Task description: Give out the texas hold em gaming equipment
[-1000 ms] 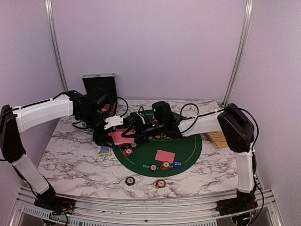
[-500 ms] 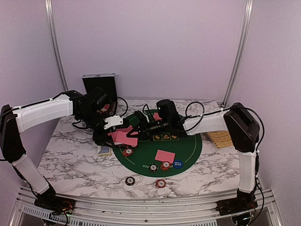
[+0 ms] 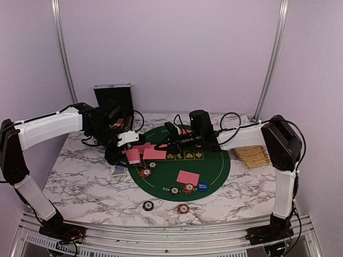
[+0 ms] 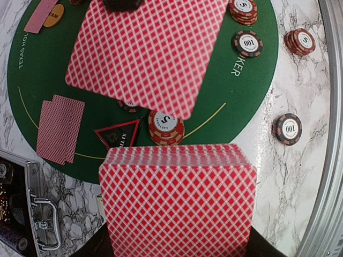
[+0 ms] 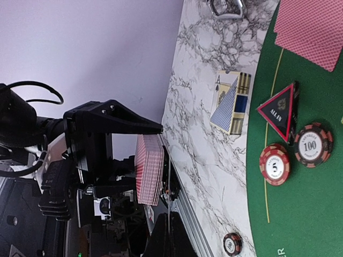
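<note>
Rightward shift: right claw (image 3: pixel 163 144) has drawn one card (image 3: pixel 154 154) off the deck (image 3: pixel 132 156) and is clenched on it over the green mat (image 3: pixel 215 167). Left wrist: left claw (image 3: pixel 126 155) grasps the deck, presenting it for dealing. Right wrist: deck edge-on, lifted clear of the counter (image 5: pixel 203 123).

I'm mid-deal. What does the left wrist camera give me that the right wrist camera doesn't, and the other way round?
Left wrist only: the single card, face down and pinched by the right tool above the green mat, plus an orange disc at the mat's far side. Right wrist only: the left tool seen side-on, gripping the deck, and a blue card box on the marble. Both: the deck, the mat, the black triangular marker and the red 5 chip beside it.
</note>
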Motion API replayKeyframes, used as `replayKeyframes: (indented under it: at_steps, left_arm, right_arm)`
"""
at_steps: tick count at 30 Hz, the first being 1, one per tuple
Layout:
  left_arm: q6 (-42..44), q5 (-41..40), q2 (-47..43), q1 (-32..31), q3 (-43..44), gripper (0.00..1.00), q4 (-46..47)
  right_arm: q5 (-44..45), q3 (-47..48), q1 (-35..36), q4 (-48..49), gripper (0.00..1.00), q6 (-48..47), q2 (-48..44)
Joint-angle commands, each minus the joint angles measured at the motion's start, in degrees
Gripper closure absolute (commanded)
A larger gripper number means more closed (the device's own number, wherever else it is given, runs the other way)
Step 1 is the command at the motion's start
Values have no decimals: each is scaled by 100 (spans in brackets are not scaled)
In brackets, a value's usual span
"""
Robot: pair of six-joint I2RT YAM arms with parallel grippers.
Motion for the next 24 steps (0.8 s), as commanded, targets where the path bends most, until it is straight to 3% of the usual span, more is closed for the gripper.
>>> replayKeyframes:
  at_steps: [1,7,12,21,24]
  left_arm:
    - [20,95,-177,35,-58,100,48]
    - [20,75,-252,35,-84,100,44]
    - [18,92,-267,35,-125,100,39]
    - [-11,115,-260,35,-118,100,35]
    - [-15,125,-238,35,-108,100,35]
  right_arm:
    - [-104,84,-407,193,100,65,-212]
    - [-103,698,-1228,-534,100,-567,33]
    - [295,1999,-2032,-1756,100,-1449,927]
    - [1178,3559,-2325,-3224,95,-2447,2246]
    - [1339,3656,-2339,-3291,95,-2567,2413]
